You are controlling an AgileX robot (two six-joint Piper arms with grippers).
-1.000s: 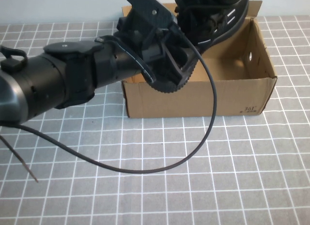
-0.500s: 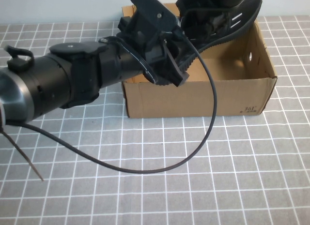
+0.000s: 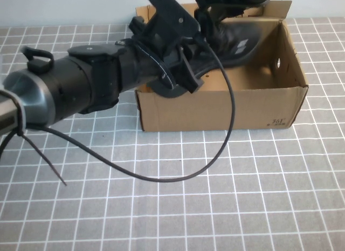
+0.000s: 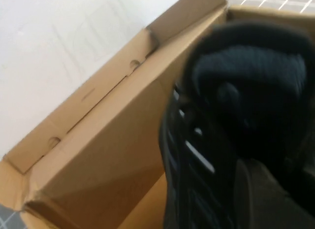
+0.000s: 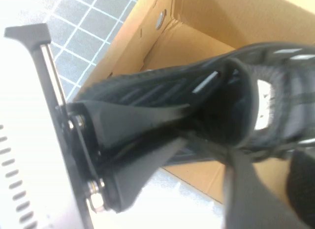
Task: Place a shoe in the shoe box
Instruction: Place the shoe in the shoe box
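Observation:
The black mesh shoe with white side stripes is held tilted above the open brown shoe box. My left gripper reaches over the box's left half, right against the shoe. The left wrist view shows the shoe very close, beside the box wall. In the right wrist view my right gripper is letting go of the shoe at its opening, above the box floor. In the high view I cannot separate the right gripper from the shoe's dark top.
The box stands at the back of a grey grid-patterned mat, lid flap raised behind it. A black cable loops from the left arm over the mat in front of the box. A thin wire trails at the left.
The shoe has tilted down at its right end but is still above the box. My left arm has moved slightly right and turned.

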